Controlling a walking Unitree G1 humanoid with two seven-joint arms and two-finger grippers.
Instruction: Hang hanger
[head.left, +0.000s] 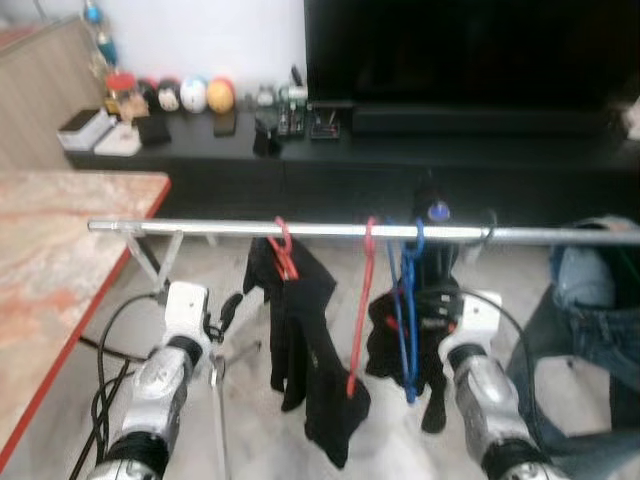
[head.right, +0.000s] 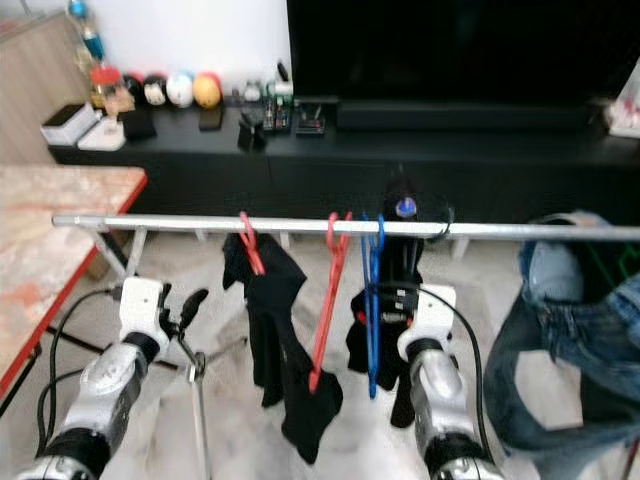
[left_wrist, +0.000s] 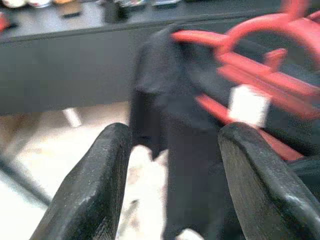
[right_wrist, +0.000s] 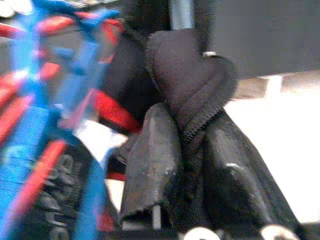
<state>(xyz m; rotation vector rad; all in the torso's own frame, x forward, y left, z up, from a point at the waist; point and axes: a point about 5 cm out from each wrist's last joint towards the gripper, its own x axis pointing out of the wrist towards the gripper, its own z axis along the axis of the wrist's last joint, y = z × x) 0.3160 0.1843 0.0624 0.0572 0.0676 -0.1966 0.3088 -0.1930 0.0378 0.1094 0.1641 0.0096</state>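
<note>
- Nearest to my head camera are my two silver forearms, raised from below toward the clothes rail; cables loop off both wrists.
- My right gripper (right_wrist: 192, 150) has its two black fingers nearly together, pinched on a fold of black fabric with a stitched hem (right_wrist: 192, 75). My right wrist view shows this pinch plainly; from the head, the gripper is lost among dark cloth.
- Just beside that gripper hangs the blue plastic hanger (head.left: 408, 310), its hook over the long silver horizontal rail (head.left: 200, 228). Its long axis runs almost straight down, seen edge-on, so it reads as a narrow blue loop.
- Touching or very near it, the red plastic hanger (head.left: 362, 300) hangs from the same rail, slanting down toward my left.
- My left gripper (left_wrist: 172, 170) stands open with a wide gap and holds nothing. Beyond its fingers my left wrist view shows, blurred, a second red hanger (head.left: 283, 250) carrying a black hanging garment (head.left: 310, 340).
- Blue denim jeans (head.left: 590, 300) drape over the rail's right end.
- At my left lies a marbled tabletop with a red edge (head.left: 70, 260).
- Farthest back, a long black low cabinet (head.left: 400, 150) carries small ornaments, under a large dark screen (head.left: 470, 50).
</note>
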